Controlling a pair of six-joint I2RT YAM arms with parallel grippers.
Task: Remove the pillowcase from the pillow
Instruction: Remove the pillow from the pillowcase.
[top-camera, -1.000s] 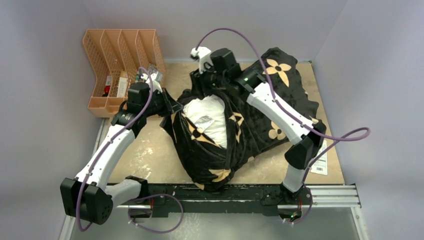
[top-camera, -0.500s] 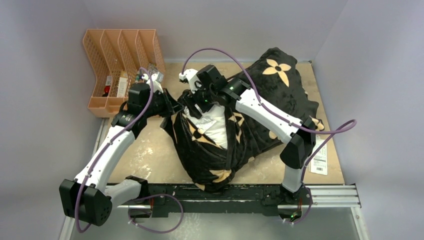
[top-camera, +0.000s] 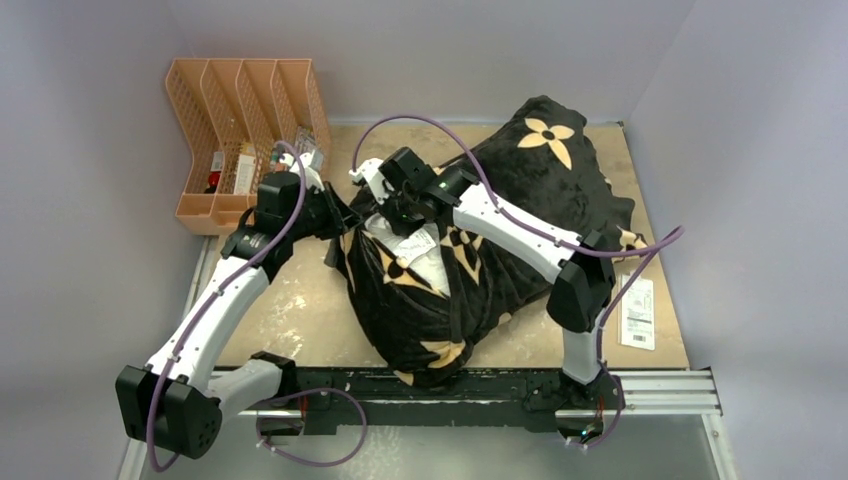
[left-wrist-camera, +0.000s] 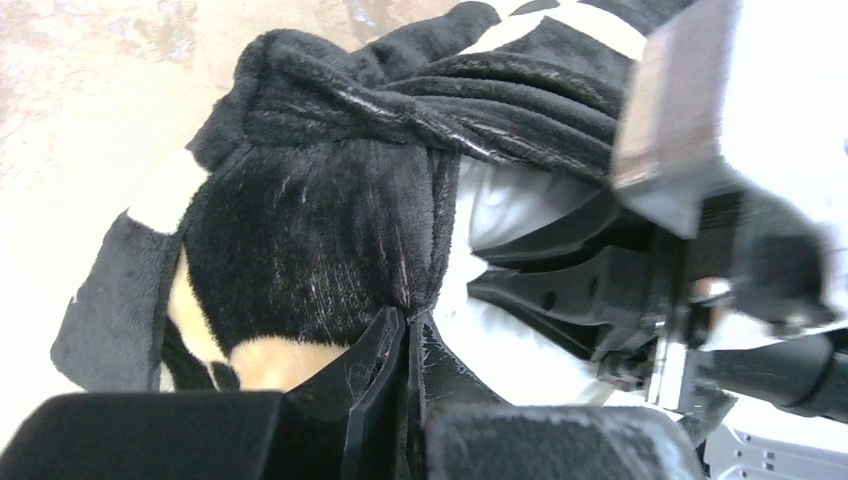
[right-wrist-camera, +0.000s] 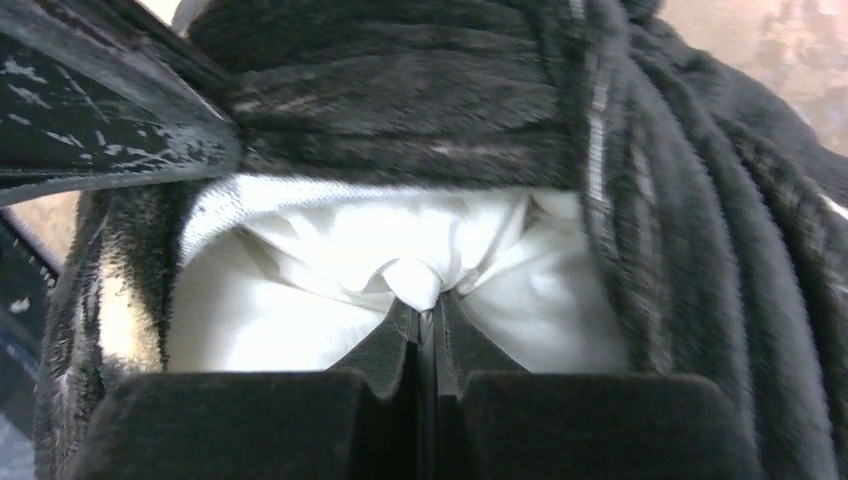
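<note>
The black plush pillowcase (top-camera: 520, 190) with tan flower motifs lies across the table, its open mouth toward the left. The white pillow (top-camera: 425, 258) shows through that opening. My left gripper (top-camera: 340, 215) is shut on the pillowcase's hem (left-wrist-camera: 400, 260) at the left side of the opening. My right gripper (top-camera: 392, 212) reaches into the mouth and is shut on a pinched fold of the white pillow (right-wrist-camera: 420, 278). In the right wrist view the black hem (right-wrist-camera: 400, 110) arches over the pillow, with the left gripper's finger at upper left.
An orange file organiser (top-camera: 240, 130) with small items stands at the back left. A white paper label (top-camera: 636, 312) lies on the table at the right. Grey walls close in the back and both sides. The arms' rail (top-camera: 660, 390) runs along the near edge.
The right gripper has moved down from above the opening into the pillowcase mouth and has shut on the white pillow. The left gripper keeps its hold on the hem.
</note>
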